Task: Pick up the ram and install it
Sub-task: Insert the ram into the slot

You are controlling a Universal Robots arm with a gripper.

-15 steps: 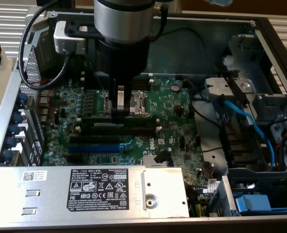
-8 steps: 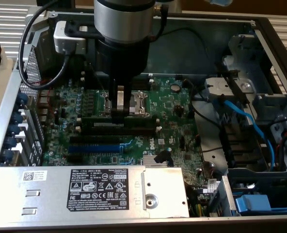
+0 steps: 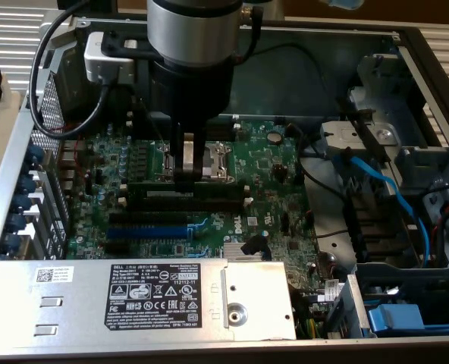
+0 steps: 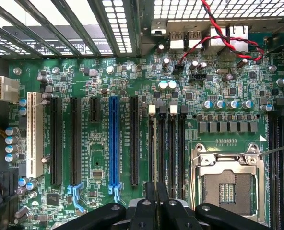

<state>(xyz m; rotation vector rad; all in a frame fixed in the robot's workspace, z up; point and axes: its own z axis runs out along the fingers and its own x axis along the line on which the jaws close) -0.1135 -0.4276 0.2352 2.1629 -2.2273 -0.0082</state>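
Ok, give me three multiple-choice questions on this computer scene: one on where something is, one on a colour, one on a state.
1. Where is the gripper?
A) raised high, far from everything
B) down at the black slots beside the processor socket
C) lying flat on its side

2. What colour is the long slot among the black expansion slots?
A) red
B) yellow
C) blue

3. What is the gripper's state?
A) shut on the ram
B) wide open, empty
C) shut, holding nothing

Answers:
1 B, its fingers come down at those slots.
2 C, it is plainly blue in the wrist view.
3 A, the thin stick sits edge-on between the closed fingers.
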